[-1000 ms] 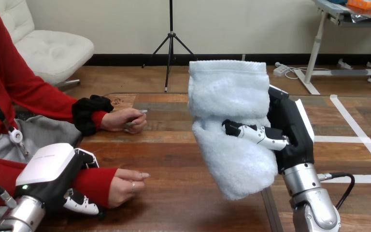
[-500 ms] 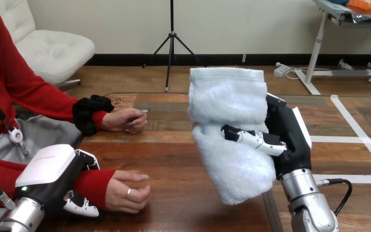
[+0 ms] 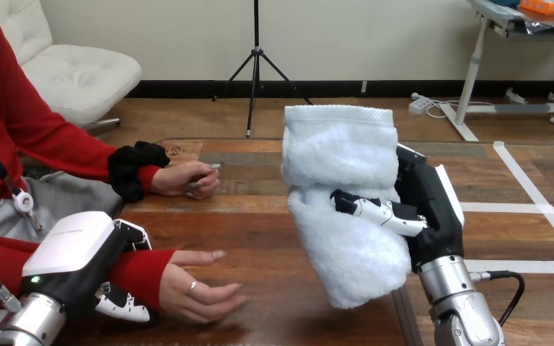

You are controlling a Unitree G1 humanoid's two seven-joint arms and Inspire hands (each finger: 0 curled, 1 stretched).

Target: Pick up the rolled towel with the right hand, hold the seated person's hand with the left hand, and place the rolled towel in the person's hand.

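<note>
A white rolled towel (image 3: 343, 194) stands upright above the table's middle, and my right hand (image 3: 427, 209) is shut on it, thumb across its front. At the lower left my left hand (image 3: 90, 267) is curled round the person's wrist in a red sleeve. The person's near hand (image 3: 198, 290) lies just past it, palm down, fingers spread open over the table. The towel is well to the right of that hand, apart from it. The person's far hand (image 3: 184, 179) rests on the table further back.
The wooden table (image 3: 260, 216) stretches between the towel and the person. White tape lines (image 3: 541, 209) cross its right side.
The person's near hand has opened from a loose fist. The towel and my right hand have sunk slightly.
</note>
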